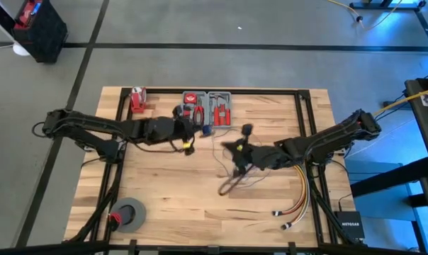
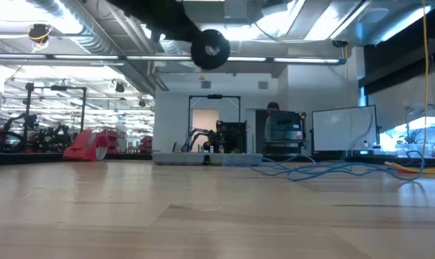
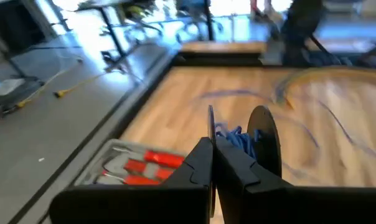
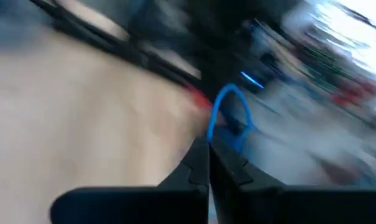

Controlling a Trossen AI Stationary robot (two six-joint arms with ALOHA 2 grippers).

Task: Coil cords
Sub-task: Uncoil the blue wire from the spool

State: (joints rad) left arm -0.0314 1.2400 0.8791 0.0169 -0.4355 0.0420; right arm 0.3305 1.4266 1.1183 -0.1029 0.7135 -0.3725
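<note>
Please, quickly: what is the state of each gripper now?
Left gripper: shut on the spool's rim.
Right gripper: shut on the blue cord.

L hand (image 3: 213, 163) closed on rim of blue cord spool (image 3: 264, 140).

Grey tool tray (image 1: 208, 108), tape roll (image 1: 129, 214), yellow-orange cable bundle (image 1: 302, 198), possibly red bottle (image 1: 137, 100).

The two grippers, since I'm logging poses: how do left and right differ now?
The left gripper is beside the grey tool tray; the right gripper is nearer mid-table. The left pinches the spool's rim, the right a single loop of blue cord. Both jaws are shut.
</note>
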